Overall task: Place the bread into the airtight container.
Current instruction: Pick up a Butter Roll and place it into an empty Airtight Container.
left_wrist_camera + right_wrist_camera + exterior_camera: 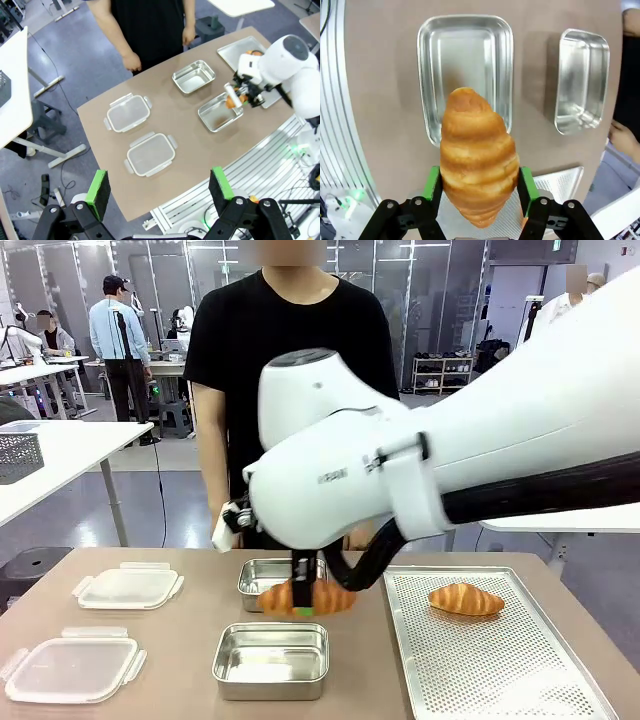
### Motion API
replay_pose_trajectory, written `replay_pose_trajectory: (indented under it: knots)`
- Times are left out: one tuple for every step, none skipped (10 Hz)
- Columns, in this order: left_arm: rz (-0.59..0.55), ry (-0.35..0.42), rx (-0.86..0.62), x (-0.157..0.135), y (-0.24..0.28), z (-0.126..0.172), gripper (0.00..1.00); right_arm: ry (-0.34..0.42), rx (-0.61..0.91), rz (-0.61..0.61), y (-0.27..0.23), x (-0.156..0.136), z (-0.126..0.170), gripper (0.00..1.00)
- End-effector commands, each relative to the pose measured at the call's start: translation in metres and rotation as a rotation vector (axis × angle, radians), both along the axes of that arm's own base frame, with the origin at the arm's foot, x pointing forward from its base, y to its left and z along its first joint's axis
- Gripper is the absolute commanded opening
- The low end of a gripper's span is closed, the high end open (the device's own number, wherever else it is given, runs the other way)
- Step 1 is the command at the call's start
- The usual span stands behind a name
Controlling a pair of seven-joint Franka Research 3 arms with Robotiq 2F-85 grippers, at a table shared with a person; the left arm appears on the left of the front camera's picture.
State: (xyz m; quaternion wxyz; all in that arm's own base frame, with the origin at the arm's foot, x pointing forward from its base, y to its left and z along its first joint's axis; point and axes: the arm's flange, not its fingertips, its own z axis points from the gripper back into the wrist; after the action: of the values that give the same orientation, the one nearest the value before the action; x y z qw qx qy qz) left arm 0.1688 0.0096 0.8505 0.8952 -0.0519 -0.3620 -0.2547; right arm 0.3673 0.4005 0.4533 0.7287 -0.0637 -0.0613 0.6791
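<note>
The right claw [479,186] points down, pinching the bread [477,145]; the left claw [160,187] gapes, raised high.

The left gripper [159,190] is hanging high over the near edge of the table [192,145], its jaws standing apart and empty. The right gripper [236,96] is holding the bread [230,104] above the near steel container [216,114]. A person's hand [132,62] is hanging at the far side.

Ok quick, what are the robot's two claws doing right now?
Left gripper: open, holding nothing.
Right gripper: closed on a croissant.
</note>
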Motion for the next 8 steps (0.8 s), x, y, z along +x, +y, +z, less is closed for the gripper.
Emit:
replay_pose_trajectory:
  knots:
    - [0.0,-0.001,0.0,0.0,0.0,0.002,1.0,-0.024,-0.024,-0.079,0.035,0.005,-0.025,0.74]
    - [0.0,-0.001,0.0,0.0,0.0,0.002,1.0,-0.044,-0.018,-0.092,0.049,0.005,-0.037,0.74]
    - [0.0,-0.001,0.0,0.0,0.0,0.002,1.0,-0.041,-0.017,-0.097,0.056,0.002,-0.044,0.74]
    - [0.0,-0.001,0.0,0.0,0.0,0.002,1.0,-0.048,-0.025,-0.11,0.063,0.004,-0.058,0.74]
    - [0.0,-0.001,0.0,0.0,0.0,0.002,1.0,-0.053,-0.001,-0.111,0.068,0.007,-0.067,0.74]
    - [0.0,-0.001,0.0,0.0,0.0,0.002,1.0,-0.058,0.017,-0.109,0.071,0.012,-0.076,0.74]
    - [0.0,-0.001,0.0,0.0,0.0,0.002,1.0,-0.022,0.03,-0.092,0.07,0.013,-0.083,0.74]
    - [0.0,-0.001,0.0,0.0,0.0,0.002,1.0,-0.006,0.025,-0.081,0.069,0.014,-0.09,0.74]
